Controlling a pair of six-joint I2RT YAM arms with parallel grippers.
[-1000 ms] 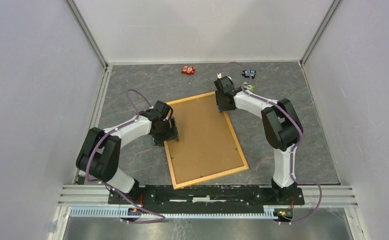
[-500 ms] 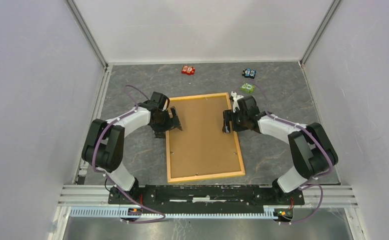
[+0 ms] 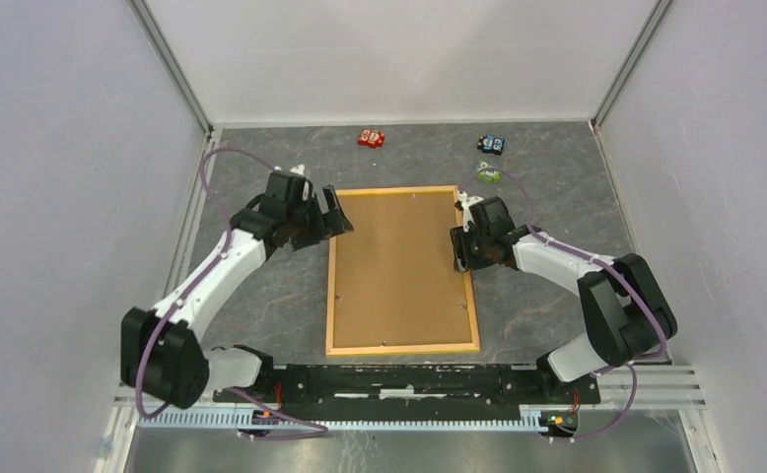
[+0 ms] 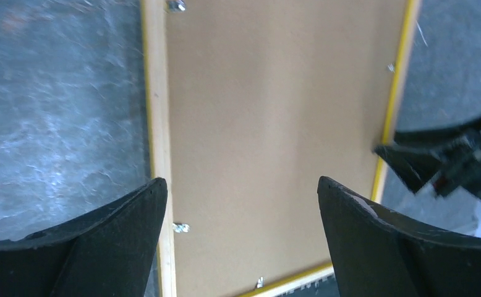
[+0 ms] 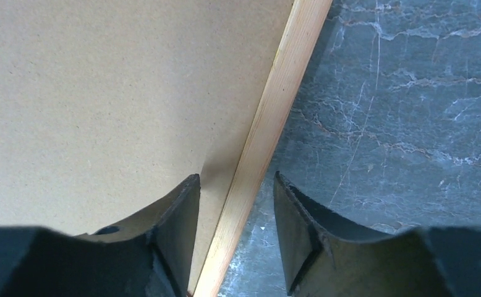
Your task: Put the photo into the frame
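The frame (image 3: 331, 296) of yellow-orange wood lies flat in the middle of the table, back side up, with the brown backing board (image 3: 399, 266) filling it. The photo is hidden. My left gripper (image 3: 328, 219) hovers above the frame's far left corner, wide open and holding nothing. In the left wrist view its fingers (image 4: 127, 216) span the backing board (image 4: 269, 111) from high above. My right gripper (image 3: 461, 248) is low at the frame's right rail (image 5: 269, 124). It stands open astride the rail, a gap on both sides, one finger (image 5: 179, 210) over the board.
Three small toy cars sit at the back: a red one (image 3: 371, 138), a dark blue one (image 3: 491, 145) and a green one (image 3: 488, 174) close behind my right arm. White walls close in the table on three sides. Metal tabs (image 4: 181, 228) stick out along the frame's inner edge.
The frame has turned from tilted to square with the table. My left gripper has risen and drawn back to the far left corner, opening wider. My right gripper has come from the far corner to the right rail.
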